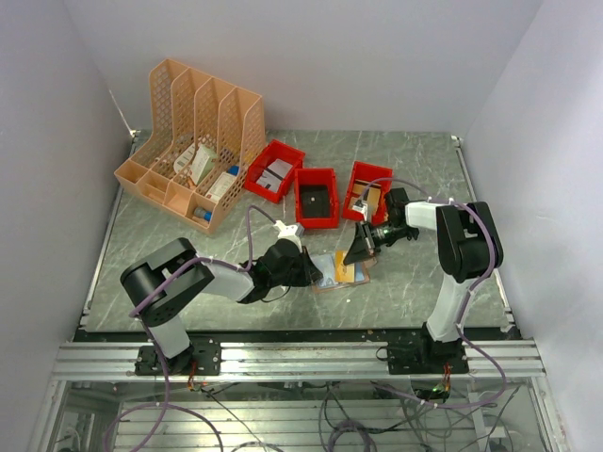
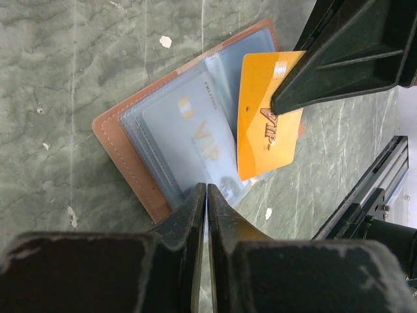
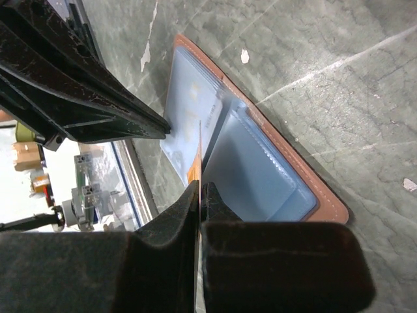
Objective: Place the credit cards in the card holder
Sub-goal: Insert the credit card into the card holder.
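Observation:
The card holder [image 1: 327,275] lies open on the table, its brown cover [image 2: 124,156] around clear sleeves. A pale card marked VIP [image 2: 189,134] sits inside one sleeve. My left gripper [image 2: 206,189] is shut at the near edge of the sleeves, pinching a clear sleeve. My right gripper [image 3: 202,186] is shut on an orange credit card [image 2: 260,124], held on edge over the middle fold, its lower end among the sleeves [image 3: 260,169]. In the top view the left gripper [image 1: 314,270] and the right gripper [image 1: 356,252] face each other across the holder.
An orange lattice file rack [image 1: 193,141] stands at the back left. Three red bins [image 1: 317,196] with small items stand in a row behind the holder. The metal rail [image 1: 283,358] runs along the near table edge.

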You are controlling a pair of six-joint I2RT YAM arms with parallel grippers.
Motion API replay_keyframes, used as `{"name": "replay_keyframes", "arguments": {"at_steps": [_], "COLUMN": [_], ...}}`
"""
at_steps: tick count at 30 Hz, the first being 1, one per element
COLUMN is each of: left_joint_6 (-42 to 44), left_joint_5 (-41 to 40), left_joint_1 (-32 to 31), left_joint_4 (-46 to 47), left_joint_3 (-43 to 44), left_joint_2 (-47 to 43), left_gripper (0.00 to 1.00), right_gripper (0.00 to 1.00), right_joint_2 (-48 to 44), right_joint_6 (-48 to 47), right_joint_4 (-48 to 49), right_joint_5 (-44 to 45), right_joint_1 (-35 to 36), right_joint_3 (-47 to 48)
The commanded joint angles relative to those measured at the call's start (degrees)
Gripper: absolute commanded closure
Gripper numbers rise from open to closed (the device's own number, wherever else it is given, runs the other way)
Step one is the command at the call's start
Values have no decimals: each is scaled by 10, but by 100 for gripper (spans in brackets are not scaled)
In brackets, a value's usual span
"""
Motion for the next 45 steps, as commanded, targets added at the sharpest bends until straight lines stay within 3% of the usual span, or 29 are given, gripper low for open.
{"name": "replay_keyframes", "arguments": {"at_steps": [1,26,45], "left_joint_6": [21,29,31], "left_joint_5": [-26,-29,-28], "left_joint_1": [-2,-2,-2], "left_joint_4": [-39,-53,-54], "left_joint_3": [6,11,11], "left_joint_2": [-8,-7,-10], "left_gripper": [84,84,84], "right_gripper": [100,100,100], "right_joint_2": [13,-2,-5], "right_joint_6": [0,55,65], "right_joint_4": [0,43,49], "right_joint_5": [29,68,47], "right_joint_1": [10,7,-9], "right_joint_3": [10,26,41]}}
